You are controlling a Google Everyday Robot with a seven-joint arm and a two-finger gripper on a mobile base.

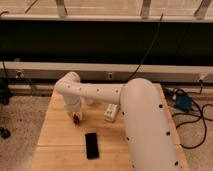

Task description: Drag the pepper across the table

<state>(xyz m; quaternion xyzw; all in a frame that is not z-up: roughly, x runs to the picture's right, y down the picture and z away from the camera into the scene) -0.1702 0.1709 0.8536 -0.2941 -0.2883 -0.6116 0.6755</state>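
The pepper is a tiny dark red object on the light wooden table, left of centre. My gripper points down right over the pepper, at the end of the white arm that reaches in from the right. The gripper touches or surrounds the pepper. The big white arm segment hides the right part of the table.
A black phone lies flat on the table in front of the pepper. A small white box sits to the right of the gripper. Speckled grey floor lies left of the table; cables and a blue object lie at right.
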